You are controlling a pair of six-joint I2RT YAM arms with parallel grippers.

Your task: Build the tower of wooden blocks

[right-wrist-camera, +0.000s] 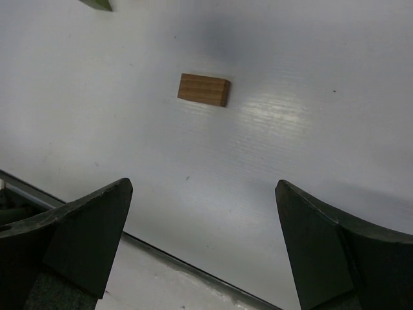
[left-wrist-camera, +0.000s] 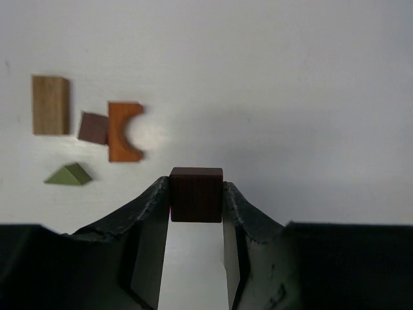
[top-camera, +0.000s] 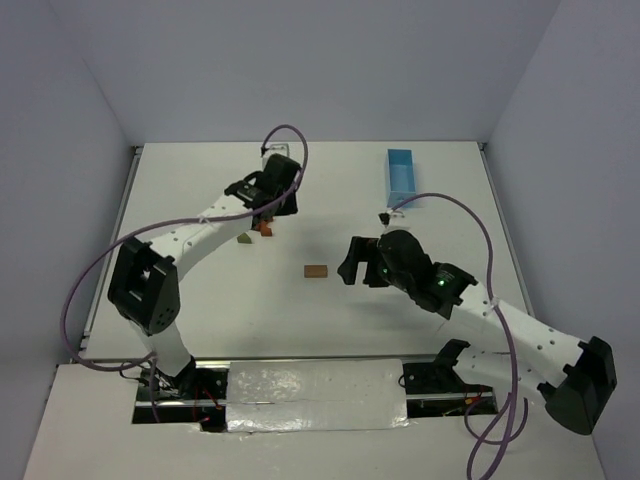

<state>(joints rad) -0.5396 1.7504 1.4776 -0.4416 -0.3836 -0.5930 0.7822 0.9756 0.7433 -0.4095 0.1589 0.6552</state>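
Our left pincer [left-wrist-camera: 197, 187] is clamped on a dark reddish-brown block [left-wrist-camera: 196, 197], while our right pincer [right-wrist-camera: 201, 187] hangs wide open above the table [right-wrist-camera: 322, 77], holding nothing. We judge that no wood block tower stands yet. The pale wood rectangle [left-wrist-camera: 50, 104], small brown block [left-wrist-camera: 94, 128], orange arch [left-wrist-camera: 121, 132] and olive triangle [left-wrist-camera: 69, 174] lie flat and unstacked beyond the left pincer. Another brown rectangle [right-wrist-camera: 204, 90] lies alone near the right one. All the stacking is left to do.
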